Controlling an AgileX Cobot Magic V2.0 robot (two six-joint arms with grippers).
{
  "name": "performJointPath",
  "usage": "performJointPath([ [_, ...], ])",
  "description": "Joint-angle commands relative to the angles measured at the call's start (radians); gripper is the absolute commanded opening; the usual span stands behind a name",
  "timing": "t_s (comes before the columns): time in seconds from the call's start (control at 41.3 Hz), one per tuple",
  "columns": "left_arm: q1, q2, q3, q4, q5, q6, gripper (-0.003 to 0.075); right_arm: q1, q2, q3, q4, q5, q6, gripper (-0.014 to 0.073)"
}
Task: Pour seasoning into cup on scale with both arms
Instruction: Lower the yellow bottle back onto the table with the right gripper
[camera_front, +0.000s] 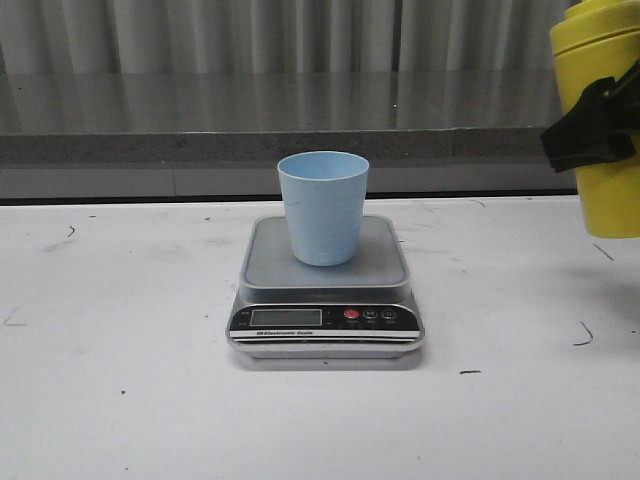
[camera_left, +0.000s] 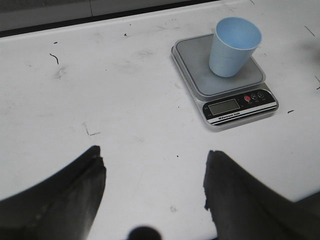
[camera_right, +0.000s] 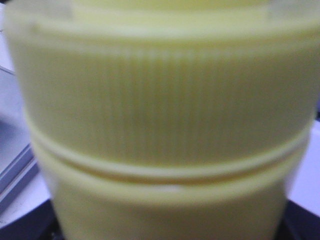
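The pale blue cup (camera_front: 322, 205) stands upright on the steel platform of the silver scale (camera_front: 325, 322) at the table's middle; both also show in the left wrist view, cup (camera_left: 234, 46) on scale (camera_left: 200, 75). At the right edge of the front view the yellow seasoning bottle (camera_front: 603, 140) hangs off the table, with my right gripper (camera_front: 600, 125) shut around its body. The bottle's ribbed collar (camera_right: 160, 100) fills the right wrist view and hides the fingers. My left gripper (camera_left: 155, 170) is open over bare table, well short of the scale, holding nothing.
A grey ledge and curtained wall (camera_front: 200, 110) run along the table's far edge. The white tabletop (camera_front: 120, 380) carries small dark scuff marks.
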Motion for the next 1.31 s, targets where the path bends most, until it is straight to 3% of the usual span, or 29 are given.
performJointPath([
  [0.0, 0.002, 0.003, -0.026, 0.002, -0.065, -0.008, 0.0428, -0.011, -0.007, -0.022, 0.173, -0.160, -0.210, 0.0349],
  [0.218, 0.002, 0.003, -0.026, 0.002, -0.065, -0.008, 0.0428, -0.011, 0.081, -0.022, 0.369, -0.347, -0.385, 0.0349],
  [0.605, 0.002, 0.003, -0.026, 0.002, -0.065, -0.008, 0.0428, -0.011, 0.275, -0.022, 0.561, -0.617, -0.621, 0.0349],
  [0.75, 0.002, 0.003, -0.026, 0.002, -0.065, -0.008, 0.0428, -0.011, 0.339, -0.022, 0.666, -0.668, -0.635, 0.0349],
  [1.065, 0.002, 0.003, -0.026, 0.002, -0.065, -0.008, 0.0428, -0.011, 0.460, -0.022, 0.705, -0.784, -0.672, 0.0354],
  [1.138, 0.002, 0.003, -0.026, 0.002, -0.065, -0.008, 0.0428, -0.011, 0.477, -0.022, 0.705, -0.787, -0.699, 0.0390],
  [1.283, 0.002, 0.003, -0.026, 0.002, -0.065, -0.008, 0.0428, -0.011, 0.486, -0.022, 0.705, -0.791, -0.703, 0.0564],
])
